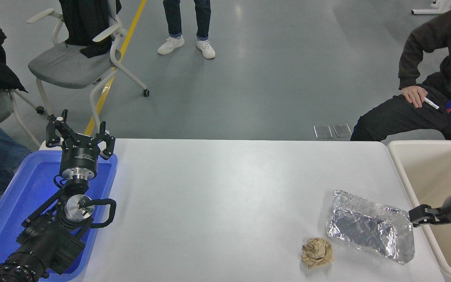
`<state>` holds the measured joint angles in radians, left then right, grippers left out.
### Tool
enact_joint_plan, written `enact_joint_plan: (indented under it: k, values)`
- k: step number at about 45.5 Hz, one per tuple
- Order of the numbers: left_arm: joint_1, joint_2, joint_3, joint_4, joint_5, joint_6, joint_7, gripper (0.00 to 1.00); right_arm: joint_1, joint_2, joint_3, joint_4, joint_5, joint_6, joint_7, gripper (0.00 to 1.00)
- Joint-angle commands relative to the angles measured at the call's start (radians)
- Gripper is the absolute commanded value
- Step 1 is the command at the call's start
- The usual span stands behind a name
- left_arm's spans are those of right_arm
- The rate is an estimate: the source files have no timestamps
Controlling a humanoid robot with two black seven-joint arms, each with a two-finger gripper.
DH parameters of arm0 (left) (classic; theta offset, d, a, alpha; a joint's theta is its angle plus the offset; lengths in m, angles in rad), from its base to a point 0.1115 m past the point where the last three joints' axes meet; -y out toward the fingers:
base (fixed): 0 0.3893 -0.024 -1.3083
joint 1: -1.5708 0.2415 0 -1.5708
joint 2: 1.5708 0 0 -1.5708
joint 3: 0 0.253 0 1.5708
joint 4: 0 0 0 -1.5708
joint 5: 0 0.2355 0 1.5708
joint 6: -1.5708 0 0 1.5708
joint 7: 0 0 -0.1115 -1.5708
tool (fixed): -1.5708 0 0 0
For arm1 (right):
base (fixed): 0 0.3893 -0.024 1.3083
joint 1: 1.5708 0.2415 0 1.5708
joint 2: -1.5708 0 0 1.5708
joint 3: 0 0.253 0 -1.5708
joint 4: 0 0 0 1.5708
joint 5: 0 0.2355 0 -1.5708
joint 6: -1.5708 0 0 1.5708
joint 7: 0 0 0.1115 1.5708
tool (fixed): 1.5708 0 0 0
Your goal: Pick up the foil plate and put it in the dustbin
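The foil plate [370, 227], shiny silver and crinkled, lies on the white table at the front right, close to the dustbin. The dustbin [401, 172], cream plastic with a thick rim, stands against the table's right edge. My right gripper [414, 216] comes in low from the right edge, across the bin's left rim, with its tip right at the plate's right end. It is open and does not touch the plate. My left gripper [78, 135] is parked open and empty over the blue tray at the lower left.
A crumpled brown paper ball [317, 252] lies just left of the plate's front. A blue tray [2, 219] sits at the table's left. A person [437, 98] sits beyond the far right corner, another stands at the back. A chair [73, 58] stands at the far left.
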<state>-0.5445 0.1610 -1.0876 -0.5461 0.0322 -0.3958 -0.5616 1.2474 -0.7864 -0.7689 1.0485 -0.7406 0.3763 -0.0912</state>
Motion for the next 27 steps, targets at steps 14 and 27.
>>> enact_joint_plan:
  k: [14,27]
  values:
    - [0.0,0.0,0.0,0.0,0.0,0.0,0.0,0.99,-0.17,0.084,0.134,-0.116,0.007,-0.051,-0.002,1.0]
    - [0.0,0.0,0.0,0.0,0.0,0.0,0.0,0.99,-0.238,0.124,0.178,-0.183,0.006,-0.053,-0.001,0.94]
